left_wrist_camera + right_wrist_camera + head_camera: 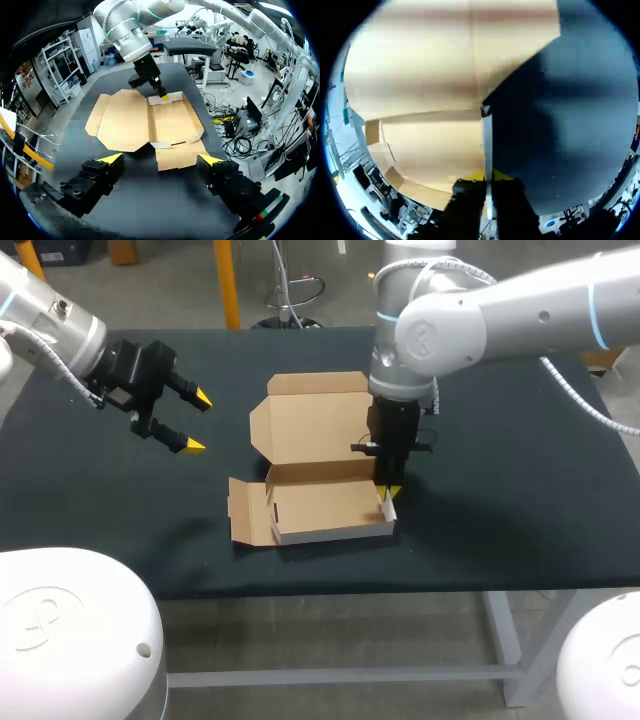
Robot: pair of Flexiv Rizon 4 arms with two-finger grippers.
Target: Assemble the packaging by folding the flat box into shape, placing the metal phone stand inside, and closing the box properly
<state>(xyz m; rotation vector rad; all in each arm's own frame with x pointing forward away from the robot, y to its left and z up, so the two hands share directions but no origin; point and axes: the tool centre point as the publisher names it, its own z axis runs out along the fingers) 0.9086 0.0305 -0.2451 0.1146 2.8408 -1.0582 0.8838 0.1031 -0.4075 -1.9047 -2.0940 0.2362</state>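
A black-topped table (520, 500) stands on pale grey metal legs (503, 638) joined by a low crossbar (340, 676).

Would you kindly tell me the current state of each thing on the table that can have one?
box: partly folded, nothing inside.
lid: open, folded back.
left end flap: unfolded, lying flat.
right end flap: upright, pinched by the right gripper.
left gripper: open, empty, apart from the box.
right gripper: shut on the right end flap.
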